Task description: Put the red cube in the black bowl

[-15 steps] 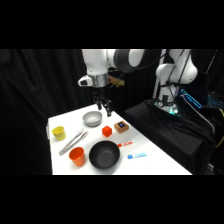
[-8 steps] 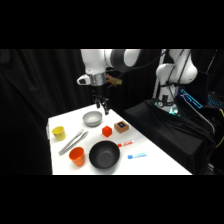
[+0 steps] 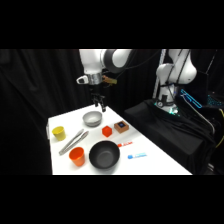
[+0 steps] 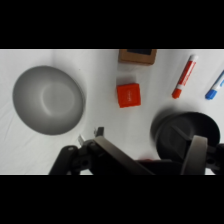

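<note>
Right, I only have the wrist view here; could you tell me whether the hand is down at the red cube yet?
Observer: No, the hand hangs in the air near the silver bowl; the red cube sits untouched on the table.
Operator: Thanks. Is anything beside the black bowl that I can't see?
Observer: Yes, an orange cup stands just left of the black bowl in the side view.
Operator: Anything else outside my frame?
Observer: Metal tongs lie behind that cup, with a yellow cup further back.
</note>
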Controlling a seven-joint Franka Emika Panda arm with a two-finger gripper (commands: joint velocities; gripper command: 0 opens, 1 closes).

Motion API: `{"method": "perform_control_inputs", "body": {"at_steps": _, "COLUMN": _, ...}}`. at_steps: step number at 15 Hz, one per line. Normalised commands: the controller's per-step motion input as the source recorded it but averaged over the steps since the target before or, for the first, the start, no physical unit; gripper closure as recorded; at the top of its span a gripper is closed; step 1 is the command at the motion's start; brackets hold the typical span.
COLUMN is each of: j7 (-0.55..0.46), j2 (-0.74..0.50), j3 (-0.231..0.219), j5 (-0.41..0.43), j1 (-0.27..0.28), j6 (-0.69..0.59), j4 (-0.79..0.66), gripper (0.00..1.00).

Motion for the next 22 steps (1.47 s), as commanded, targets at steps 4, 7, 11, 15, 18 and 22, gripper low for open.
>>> {"method": "perform_control_inputs", "body": {"at_steps": 4, "j7": -0.32, "j2": 0.11, "j3": 0.003, "j5": 0.226, "j1": -0.086, "j6": 0.28, "j4": -0.04, "gripper": 0.0}}
{"method": "perform_control_inputs", "body": {"at_steps": 7, "j7": -0.22, "j2": 0.08, "j3": 0.022, "j5": 0.135, "j1": -0.071, "j6": 0.34, "j4": -0.1, "gripper": 0.0}}
{"method": "perform_control_inputs", "body": {"at_steps": 11, "j7": -0.09, "j2": 0.04, "j3": 0.033, "j5": -0.001, "j1": -0.041, "j6": 0.46, "j4": -0.19, "gripper": 0.0}}
{"method": "perform_control_inputs", "body": {"at_steps": 15, "j7": -0.03, "j2": -0.01, "j3": 0.049, "j5": -0.071, "j1": -0.031, "j6": 0.4, "j4": -0.22, "gripper": 0.0}}
{"method": "perform_control_inputs", "body": {"at_steps": 18, "j7": -0.02, "j2": 0.01, "j3": 0.066, "j5": -0.071, "j1": -0.033, "j6": 0.34, "j4": -0.2, "gripper": 0.0}}
{"method": "perform_control_inputs", "body": {"at_steps": 22, "j7": 0.02, "j2": 0.09, "j3": 0.059, "j5": -0.102, "j1": -0.03, "j6": 0.29, "j4": -0.1, "gripper": 0.0}}
